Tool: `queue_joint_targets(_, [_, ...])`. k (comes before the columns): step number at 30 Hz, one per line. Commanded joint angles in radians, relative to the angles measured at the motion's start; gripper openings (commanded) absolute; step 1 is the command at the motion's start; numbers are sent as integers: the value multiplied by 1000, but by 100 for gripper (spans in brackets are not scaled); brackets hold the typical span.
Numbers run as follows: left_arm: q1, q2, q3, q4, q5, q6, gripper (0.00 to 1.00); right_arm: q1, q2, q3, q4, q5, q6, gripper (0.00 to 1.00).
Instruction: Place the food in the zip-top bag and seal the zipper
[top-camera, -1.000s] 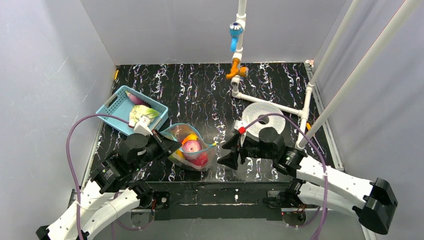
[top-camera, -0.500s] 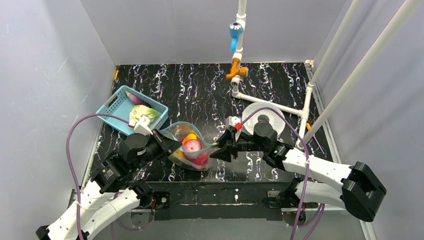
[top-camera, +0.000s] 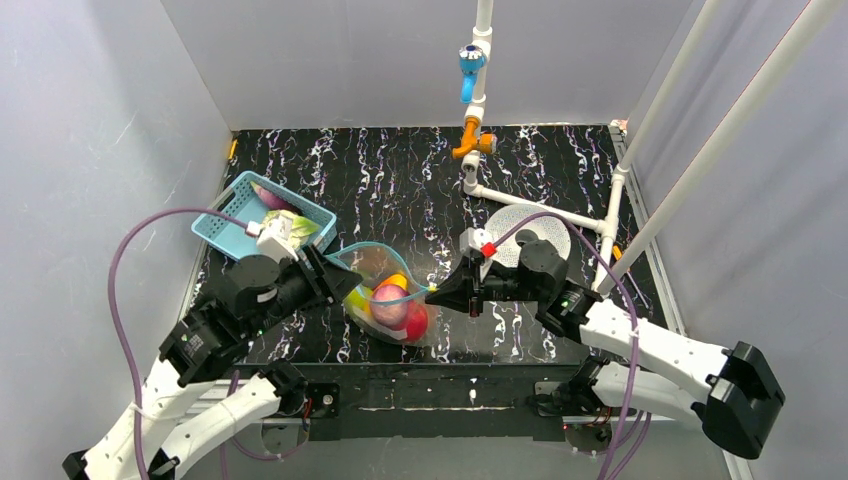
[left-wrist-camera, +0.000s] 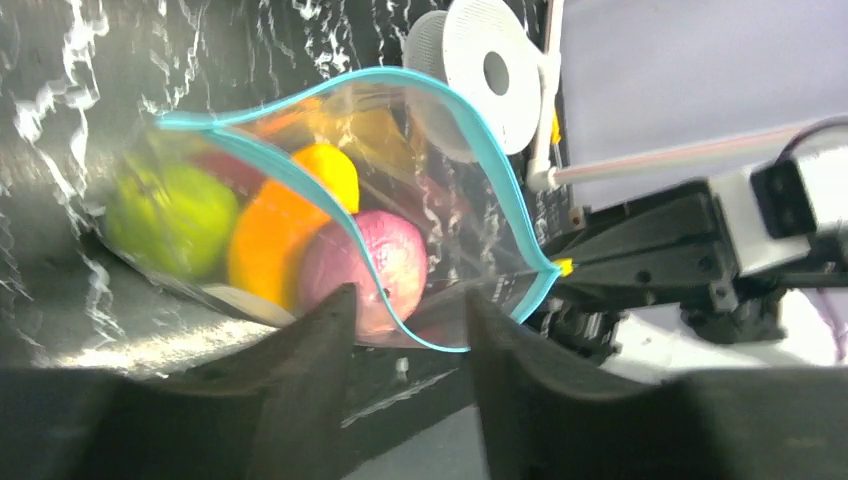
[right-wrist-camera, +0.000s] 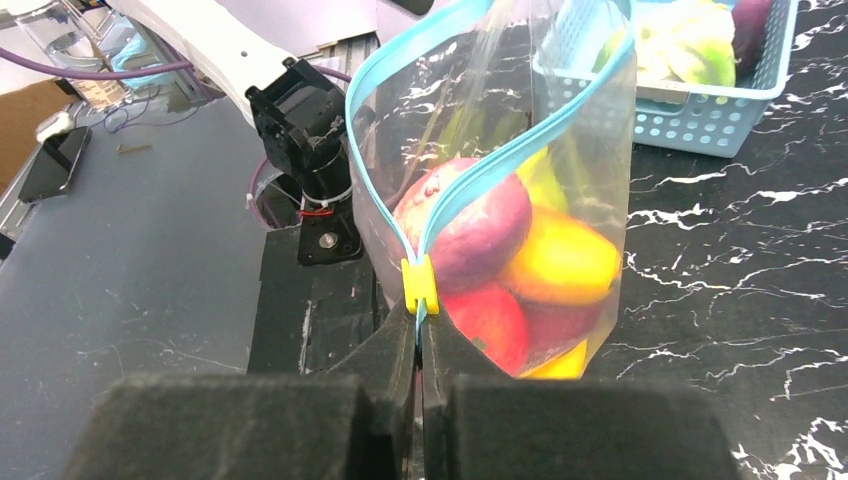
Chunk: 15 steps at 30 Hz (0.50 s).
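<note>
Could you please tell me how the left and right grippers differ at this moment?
The right gripper is shut on the zip-top bag at its corner, just below the yellow slider; the left gripper has its fingers apart, clamping nothing. The right gripper meets the bag's right end, the left gripper its left end. Both have black fingers aimed at the bag.

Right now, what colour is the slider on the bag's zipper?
The slider is yellow, clearest in the right wrist view.
</note>
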Motion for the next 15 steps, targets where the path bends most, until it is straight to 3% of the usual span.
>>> queue_joint_targets(1, [-1,153,189,34,140,355,51,-4,-68,55,-44,53,-15,1])
queue_joint_targets(6, [-3,400,312,59,414,752,63,-5,-57,98,-101,117,-16,1])
queue_joint_targets(10, [-10,473,265,233,642,983,67,-6,-43,132,-169,106,-27,1])
queue_joint_targets(15, [-14,464,167,451,821,1096,82,-6,-72,96,-140,122,-3,1])
